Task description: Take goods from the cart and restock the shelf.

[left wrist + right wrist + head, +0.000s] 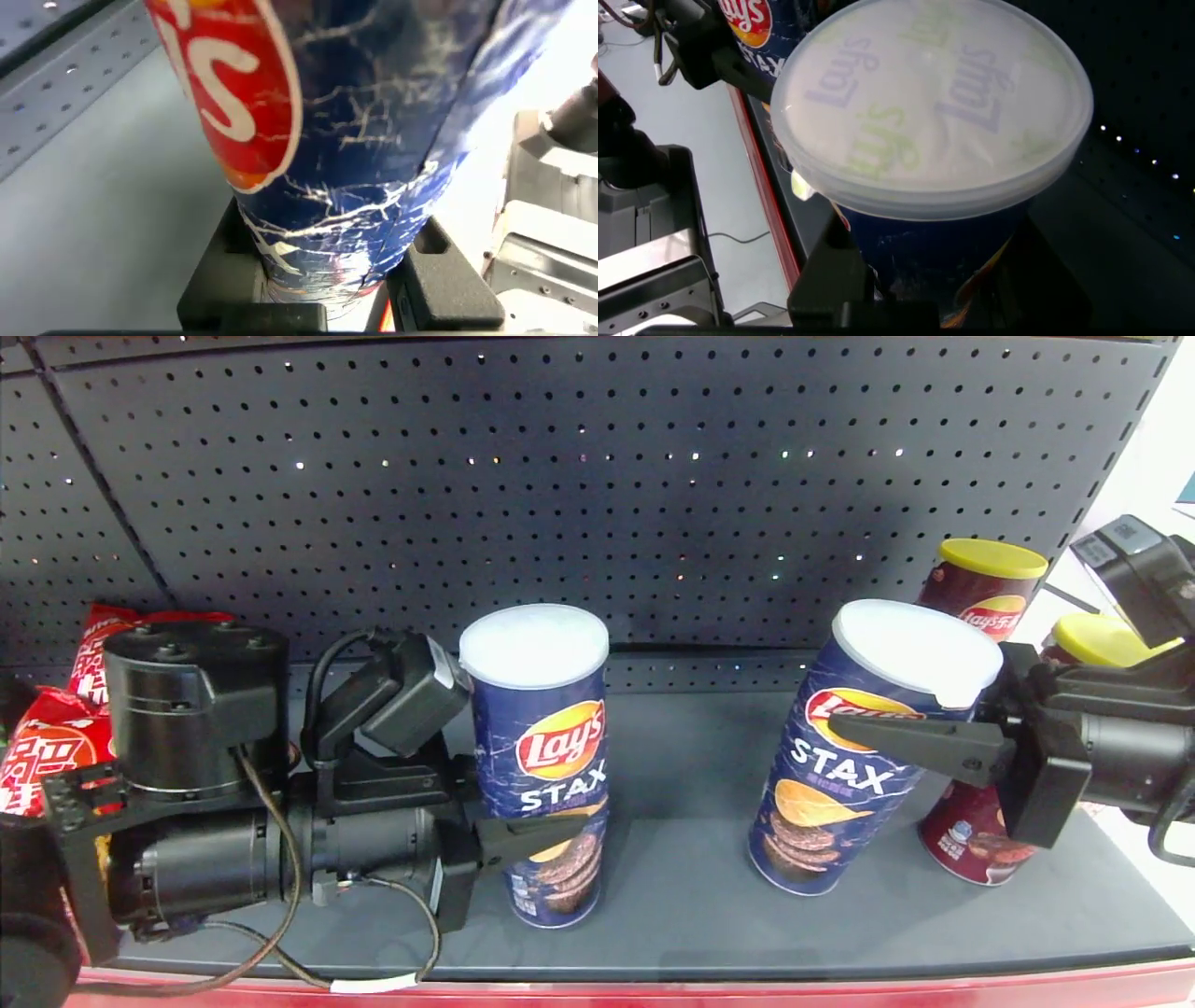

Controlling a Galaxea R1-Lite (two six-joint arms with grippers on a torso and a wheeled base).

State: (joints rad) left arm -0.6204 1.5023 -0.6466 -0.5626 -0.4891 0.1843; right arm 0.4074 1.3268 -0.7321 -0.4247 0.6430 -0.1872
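Note:
Two blue chip cans with white lids are on the dark shelf (pixel 681 905). The left can (pixel 546 747) stands upright at the shelf's middle, with my left gripper (pixel 541 835) shut on its lower half; the left wrist view has this can (pixel 364 140) between the gripper's (pixel 327 285) black fingers. The right can (pixel 859 775) leans to the right, its base down at the shelf board. My right gripper (pixel 901 737) is shut on it just under the lid. In the right wrist view, its white lid (pixel 934 103) sits close above the gripper (pixel 934 289).
Two maroon cans with yellow lids (pixel 990 588) (pixel 1102 639) stand behind and right of the leaning can. Red snack bags (pixel 56 728) lie at the shelf's far left. A pegboard wall (pixel 560 476) backs the shelf, and a red strip (pixel 653 989) edges its front.

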